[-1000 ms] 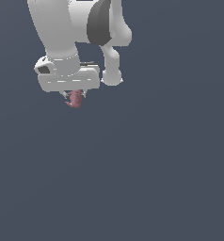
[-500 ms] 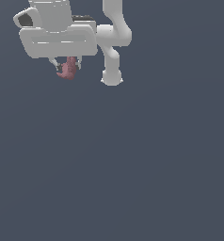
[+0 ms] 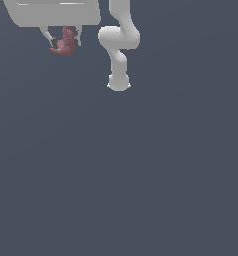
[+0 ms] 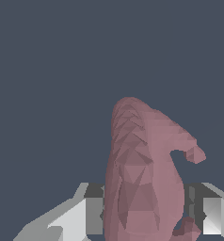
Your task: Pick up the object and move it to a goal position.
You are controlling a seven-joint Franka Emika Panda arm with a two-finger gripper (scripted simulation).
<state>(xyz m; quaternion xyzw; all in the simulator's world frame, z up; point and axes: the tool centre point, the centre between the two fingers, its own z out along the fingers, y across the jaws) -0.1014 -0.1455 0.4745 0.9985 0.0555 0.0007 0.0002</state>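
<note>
Pink lumpy object, clamped between the fingers of the end effector near the exterior view's top left, long axis running out beyond the fingertips, hooked tip outermost, well clear of the grey surface.

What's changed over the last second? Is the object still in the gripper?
The gripper has climbed toward the top of the exterior view and shifted a little to that view's left; its body is now partly cut off by the frame edge. The pink object went with it. Unchanged: the fingers stay shut on the object, nothing let go, and the grey background looks the same.
</note>
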